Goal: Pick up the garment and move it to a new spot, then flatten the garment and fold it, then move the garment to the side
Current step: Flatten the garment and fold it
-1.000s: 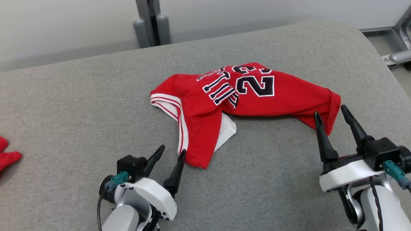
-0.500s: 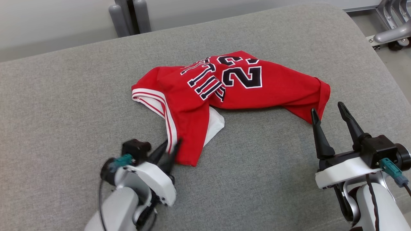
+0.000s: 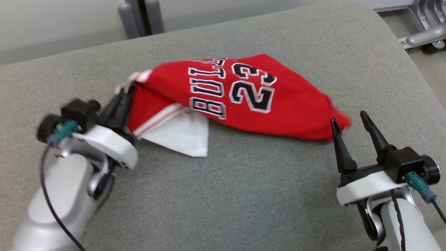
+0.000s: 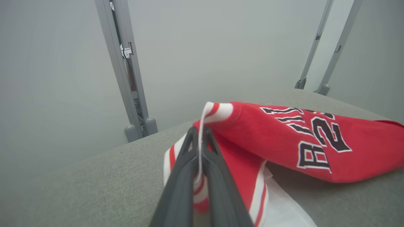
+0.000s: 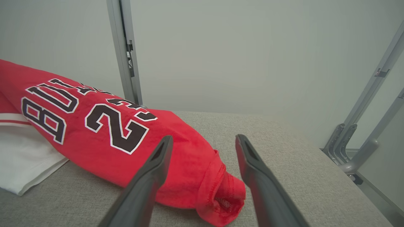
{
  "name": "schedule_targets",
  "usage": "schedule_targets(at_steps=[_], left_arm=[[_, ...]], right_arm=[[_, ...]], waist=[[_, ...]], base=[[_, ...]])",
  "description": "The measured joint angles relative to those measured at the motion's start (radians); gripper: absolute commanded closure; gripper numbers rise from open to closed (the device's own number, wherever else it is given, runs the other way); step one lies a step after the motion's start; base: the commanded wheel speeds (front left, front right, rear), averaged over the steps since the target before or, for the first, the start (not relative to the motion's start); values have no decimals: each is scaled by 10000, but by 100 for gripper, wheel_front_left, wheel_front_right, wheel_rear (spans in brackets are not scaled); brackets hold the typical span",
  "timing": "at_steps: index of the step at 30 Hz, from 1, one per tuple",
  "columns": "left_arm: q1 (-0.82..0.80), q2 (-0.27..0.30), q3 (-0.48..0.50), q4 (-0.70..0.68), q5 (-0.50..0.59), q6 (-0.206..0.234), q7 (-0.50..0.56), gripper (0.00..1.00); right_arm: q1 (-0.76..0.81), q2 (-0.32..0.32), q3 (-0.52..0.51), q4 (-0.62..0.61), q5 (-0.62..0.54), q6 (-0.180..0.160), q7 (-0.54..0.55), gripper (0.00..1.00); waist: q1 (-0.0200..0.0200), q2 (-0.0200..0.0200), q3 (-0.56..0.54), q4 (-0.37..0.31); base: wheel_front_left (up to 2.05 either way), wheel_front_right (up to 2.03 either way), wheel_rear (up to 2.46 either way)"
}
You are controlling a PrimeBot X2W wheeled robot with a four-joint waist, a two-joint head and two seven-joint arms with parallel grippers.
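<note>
The broad grey fabric-covered padded surface [image 3: 244, 195] took up most of what I could see, and the red basketball jersey with black-and-white lettering and the number 23 [image 3: 285, 101] lay slantwise across the middle of it. The jersey was bunched, not flat, and its left end was held up off the padding while the rest sagged down to rest on the cloth. A white inner layer of the jersey [image 3: 181, 134] spilled out underneath on the left side. It looked to me a light, limp thing, thin knit that drapes and folds wherever it is unsupported, not slippery on that rough grey cover and in no way fragile. I judged one grip point would only drag it into a rope. The left gripper [image 3: 128, 90] had its two dark fingers pressed together on the red-and-white striped trim edge [image 4: 217, 110], pinching the band between them. That band seemed a sound place to hold, being doubled and firmer than the body cloth. The right gripper [image 3: 348, 116] stood with its fingers wide apart and nothing in them, just beside the rolled red hem end [image 5: 221, 195] at the jersey's right tip, which looked the natural second hold for spreading it.
</note>
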Motion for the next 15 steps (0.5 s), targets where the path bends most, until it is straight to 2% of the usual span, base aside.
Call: schedule_targets(at_steps=[6,7,8,9,12,15], left_arm=[[-1160,884,-121,391,525,36,840,100],[-1346,940,-203,541,606,17,989,93],[-1526,986,-303,702,686,4,1164,60],[-1707,1022,-395,901,765,-10,1321,0],[-2122,1133,-640,1639,986,-33,1835,0],[-2366,1093,-671,2096,1043,31,1852,0]], right_arm=[[-263,46,297,-59,6,2,-2,0],[-293,65,337,-58,19,2,-2,0],[-337,81,368,-54,33,2,-2,0],[-400,81,387,-46,36,2,-2,0],[-438,81,430,-27,86,2,-2,0],[-441,86,453,-33,209,2,-2,0]], waist=[[0,0,352,-232],[0,0,420,-283],[0,0,482,-336],[0,0,542,-390],[0,0,697,-530],[0,0,804,-581]], base=[[0,0,0],[0,0,0],[0,0,0],[0,0,0],[0,0,0],[0,0,0]])
